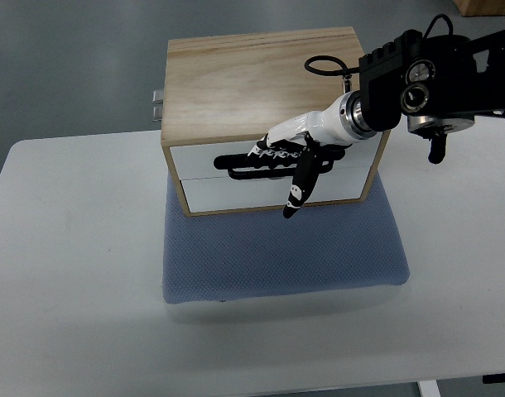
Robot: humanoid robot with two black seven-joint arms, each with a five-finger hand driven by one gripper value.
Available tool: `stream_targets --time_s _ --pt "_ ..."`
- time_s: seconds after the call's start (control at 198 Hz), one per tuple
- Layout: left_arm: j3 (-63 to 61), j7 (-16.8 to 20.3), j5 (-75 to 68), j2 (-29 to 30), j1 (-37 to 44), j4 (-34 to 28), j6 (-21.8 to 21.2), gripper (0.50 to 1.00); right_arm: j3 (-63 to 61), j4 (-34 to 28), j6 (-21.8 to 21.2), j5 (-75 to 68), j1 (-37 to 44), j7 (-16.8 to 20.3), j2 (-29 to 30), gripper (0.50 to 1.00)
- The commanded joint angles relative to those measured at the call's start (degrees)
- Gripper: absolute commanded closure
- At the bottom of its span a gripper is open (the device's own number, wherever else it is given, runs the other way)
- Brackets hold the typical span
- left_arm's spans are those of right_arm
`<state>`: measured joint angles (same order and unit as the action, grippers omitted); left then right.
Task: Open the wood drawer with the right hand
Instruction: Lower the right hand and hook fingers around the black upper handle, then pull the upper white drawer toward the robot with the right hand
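Note:
A light wooden drawer box (261, 83) with two white drawer fronts stands on a blue-grey mat (281, 252). The upper drawer (199, 157) carries a black bar handle (236, 165). My right hand (286, 153), white with black fingers, comes in from the right and lies over the handle's right half, its fingers spread open at the bar. Its thumb (298, 190) points down over the lower drawer front (236, 192). Both drawers look flush with the box. The left arm does not show.
The box and mat rest on a white table (70, 273). A small metal hinge or bracket (157, 103) sticks out at the box's back left. Grey floor lies beyond the table's far edge.

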<state>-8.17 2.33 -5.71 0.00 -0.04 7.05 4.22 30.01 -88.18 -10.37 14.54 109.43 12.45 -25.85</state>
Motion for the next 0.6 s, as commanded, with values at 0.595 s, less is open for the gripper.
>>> stream_targets --time_s 0.595 --pt "0.0 0.04 0.0 0.0 0.04 -0.02 0.0 0.5 1.28 0.38 0.27 0.32 -0.62 0.03 0.45 0.56"
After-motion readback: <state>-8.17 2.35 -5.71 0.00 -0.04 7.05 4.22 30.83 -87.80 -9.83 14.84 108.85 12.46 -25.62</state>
